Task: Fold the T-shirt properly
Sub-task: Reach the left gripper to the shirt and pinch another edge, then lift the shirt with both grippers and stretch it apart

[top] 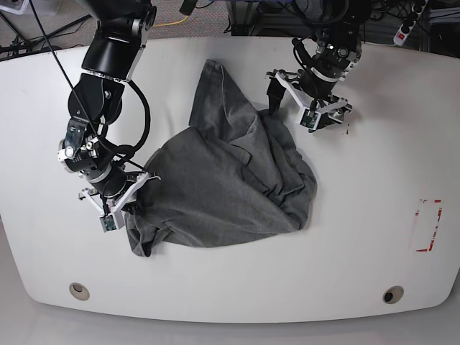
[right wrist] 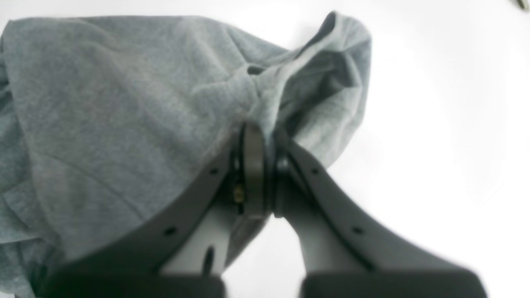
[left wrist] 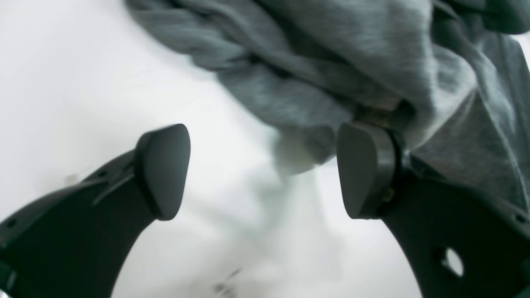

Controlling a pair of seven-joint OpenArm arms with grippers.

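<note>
The T-shirt (top: 230, 172), soft heather-grey knit, lies crumpled in thick folds mid-table on the smooth white table (top: 374, 237). The right gripper (right wrist: 265, 136) pinches a bunched fold of it. The left gripper (left wrist: 263, 169) gapes wide at its far edge, one rounded matte-black pad (left wrist: 364, 169) touching cloth.

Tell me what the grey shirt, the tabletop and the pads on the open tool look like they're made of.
T-shirt: soft heathered knit, likely cotton; flecked grey surface, limp folds.
Table: smooth white board, perhaps laminate or painted; even, faintly glossy.
Left tool pads: matte dark grey, rubber or plastic; blur leaves it open.
</note>
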